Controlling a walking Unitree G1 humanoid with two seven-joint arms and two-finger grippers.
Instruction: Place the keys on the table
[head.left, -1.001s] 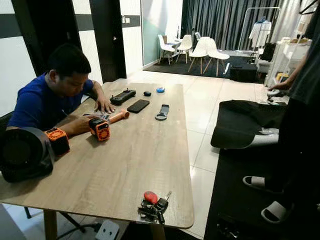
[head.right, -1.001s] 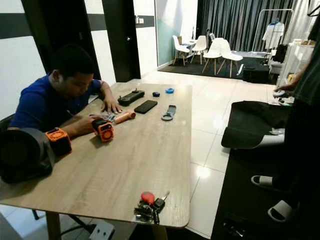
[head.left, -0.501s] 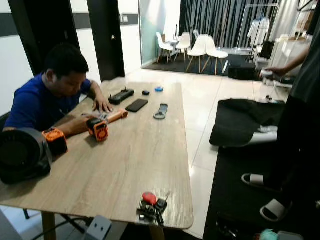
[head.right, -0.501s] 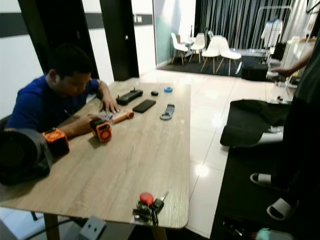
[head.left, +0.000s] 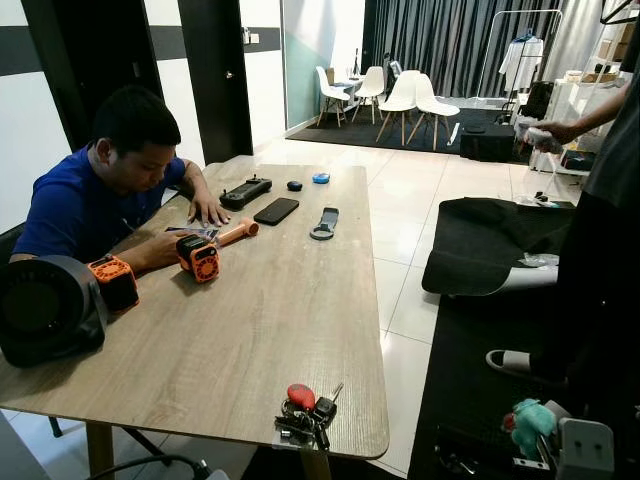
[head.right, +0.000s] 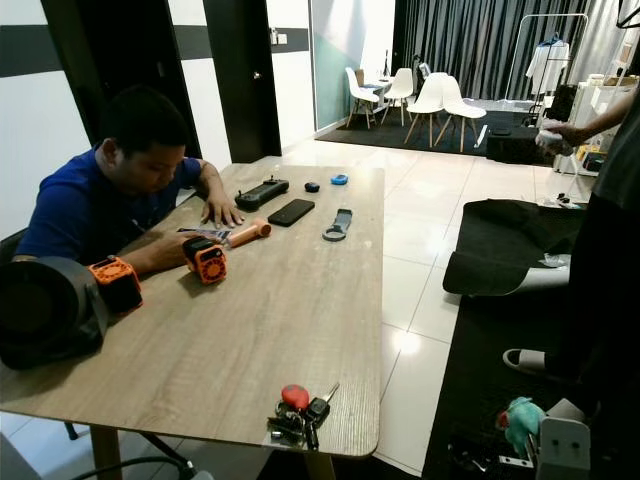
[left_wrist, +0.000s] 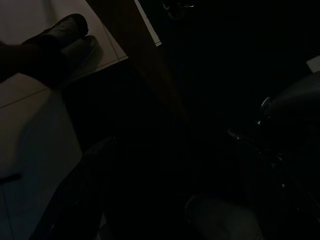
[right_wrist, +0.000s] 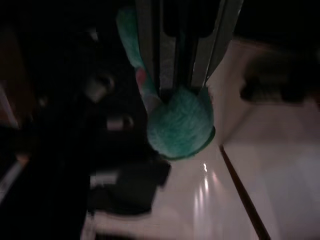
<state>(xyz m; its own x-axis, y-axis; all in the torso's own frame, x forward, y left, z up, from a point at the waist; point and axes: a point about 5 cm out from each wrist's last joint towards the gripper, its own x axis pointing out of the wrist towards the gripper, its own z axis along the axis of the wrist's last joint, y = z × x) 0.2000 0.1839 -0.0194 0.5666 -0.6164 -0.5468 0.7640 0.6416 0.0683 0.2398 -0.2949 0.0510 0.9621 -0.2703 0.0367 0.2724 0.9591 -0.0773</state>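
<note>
Nearest me, my right gripper (right_wrist: 182, 85) hangs low at the right, its fingers (right_wrist: 200, 50) pinching a teal fuzzy toy (right_wrist: 180, 122). I can't tell how my left gripper's fingers stand; its wrist view is too dark. The keys (head.left: 305, 413) with a red fob lie on the wooden table (head.left: 250, 330), at its near edge by the near right corner. Farther along the left edge, a seated person (head.left: 95, 200) rests a hand by an orange device (head.left: 199, 257). A black phone (head.left: 275, 210) lies toward the far end.
</note>
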